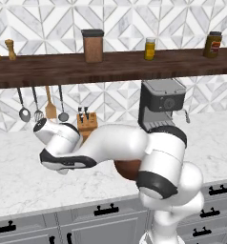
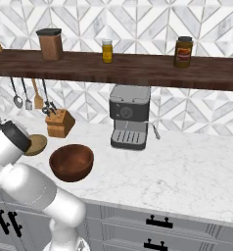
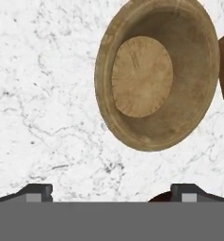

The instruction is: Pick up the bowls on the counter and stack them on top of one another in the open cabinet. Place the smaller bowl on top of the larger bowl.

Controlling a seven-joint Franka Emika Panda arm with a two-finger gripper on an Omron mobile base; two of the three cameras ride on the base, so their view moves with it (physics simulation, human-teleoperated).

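In the hand view the smaller bowl [image 3: 156, 75], shallow and light tan with a pale base, lies on the white marble counter [image 3: 38, 94], ahead of my gripper [image 3: 116, 193] and off to one side. The gripper is open, its fingertips [image 3: 38, 192] wide apart over bare marble and touching nothing. A sliver of the larger bowl [image 3: 159, 197] shows by one fingertip. This dark reddish-brown bowl [image 2: 71, 162] sits upright on the counter [image 2: 187, 171], and my arm partly hides the smaller bowl [image 2: 36, 144] beside it. The open cabinet [image 2: 138, 66] is the dark plank high above. The larger bowl [image 1: 127, 169] peeks out behind my arm.
A coffee machine [image 2: 129, 117] stands at the back of the counter, right of the bowls. A knife block [image 2: 58, 122] sits just behind them, with utensils [image 2: 28, 95] hanging under the shelf. A canister [image 2: 50, 44] and jars [image 2: 183, 51] stand on the shelf. Grey drawers [image 2: 157, 223] run below.
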